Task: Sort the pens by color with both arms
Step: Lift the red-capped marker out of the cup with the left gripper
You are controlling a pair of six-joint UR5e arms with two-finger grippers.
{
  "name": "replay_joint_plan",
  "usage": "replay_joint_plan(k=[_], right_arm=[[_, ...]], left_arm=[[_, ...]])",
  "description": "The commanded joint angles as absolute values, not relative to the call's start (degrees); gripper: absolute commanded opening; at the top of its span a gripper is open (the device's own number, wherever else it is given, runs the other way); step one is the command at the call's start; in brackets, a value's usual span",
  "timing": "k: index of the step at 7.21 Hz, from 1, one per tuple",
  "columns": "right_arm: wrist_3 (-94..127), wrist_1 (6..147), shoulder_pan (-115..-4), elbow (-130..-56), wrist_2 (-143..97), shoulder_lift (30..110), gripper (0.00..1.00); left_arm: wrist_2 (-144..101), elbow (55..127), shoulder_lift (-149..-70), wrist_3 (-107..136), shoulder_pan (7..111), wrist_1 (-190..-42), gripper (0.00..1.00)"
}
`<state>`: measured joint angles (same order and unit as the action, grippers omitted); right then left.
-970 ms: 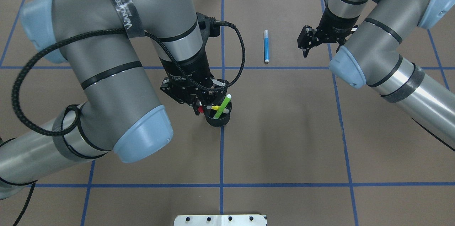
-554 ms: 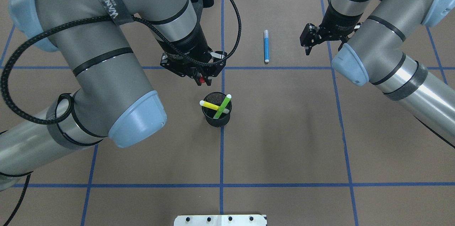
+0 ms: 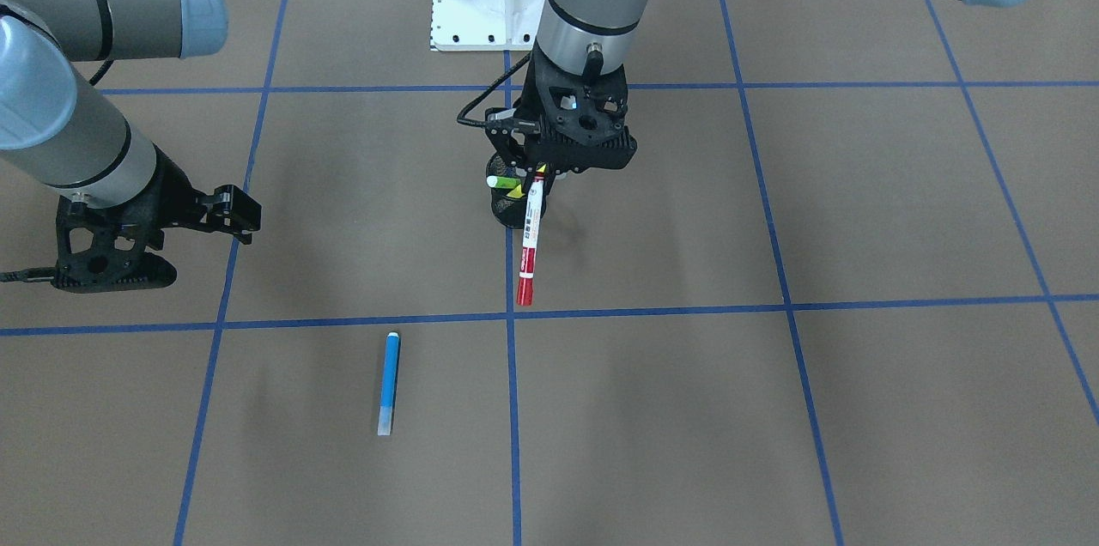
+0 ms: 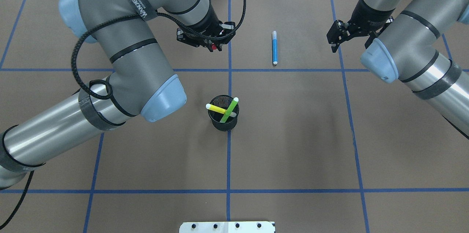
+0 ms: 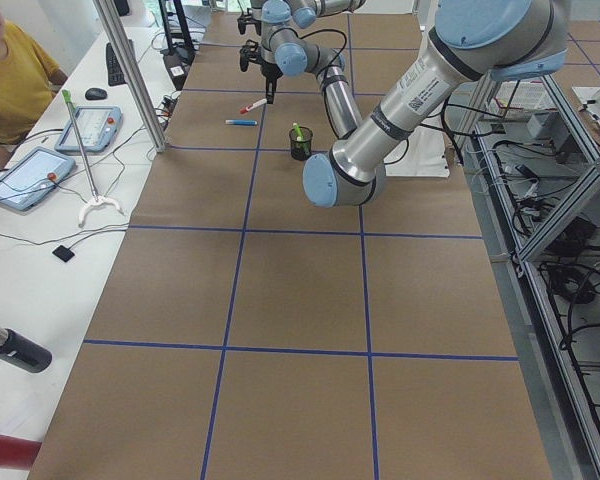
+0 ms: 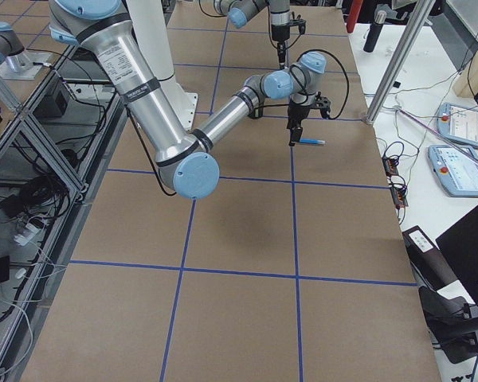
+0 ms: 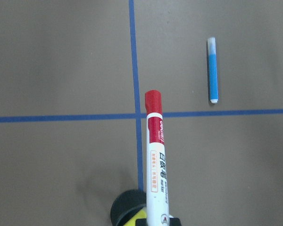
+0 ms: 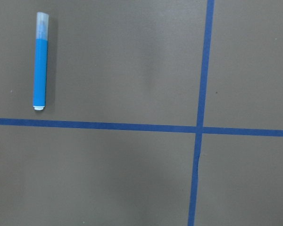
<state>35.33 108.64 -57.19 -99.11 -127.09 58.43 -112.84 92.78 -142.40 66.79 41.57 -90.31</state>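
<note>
left gripper (image 3: 537, 174) is clamped on the white barrel of the red-capped pen (image 3: 526, 252), which is held nearly level with the cap pointing away from the gripper and off the table surface. seen from the overhead camera, this gripper sits on the far side of the black mesh cup (image 4: 223, 123), just beside the centre tape line (image 4: 228, 159), and only the pen's red tail end shows beneath it. the left wrist camera shows the red cap over a crossing of the blue tape lines.

right gripper (image 3: 236, 209) is spread and holds nothing (no finger enters its own wrist view). it hangs near the blue pen (image 4: 274, 47), apart from it.

pen positions:
- blue pen: flat on the brown table cover (image 4: 293, 134), between the two grippers, lying along the table's depth, one end close to a cross tape line.
- yellow pen (image 4: 216, 108) and green pen (image 4: 230, 110): both stand tilted in the cup, crossing each other, pale ends up.
</note>
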Motion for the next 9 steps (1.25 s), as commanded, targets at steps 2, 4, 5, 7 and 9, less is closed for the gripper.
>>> replay_joint_plan(k=[2, 4, 5, 7, 9], right_arm=[[34.0, 108.5, -57.7, -99.6, -127.1, 59.3, 0.99], [34.0, 107.8, -57.7, -99.6, -127.2, 59.5, 0.99], [34.0, 107.8, -57.7, -99.5, -127.2, 59.5, 0.99], [34.0, 107.8, -57.7, -99.4, -127.2, 59.6, 0.99], [34.1, 107.8, -57.7, -99.3, -127.2, 59.6, 1.0]], left_arm=[[-104.7, 74.9, -143.8, 71.1, 41.2, -114.1, 0.0], [-96.4, 62.8, -150.3, 71.3, 38.7, -121.0, 0.0], [-94.7, 59.2, -151.9, 71.3, 37.4, -123.5, 0.0], [-91.0, 49.5, -156.0, 71.3, 35.1, -129.1, 0.0], [-88.9, 46.5, -157.8, 71.2, 33.0, -130.1, 0.0]])
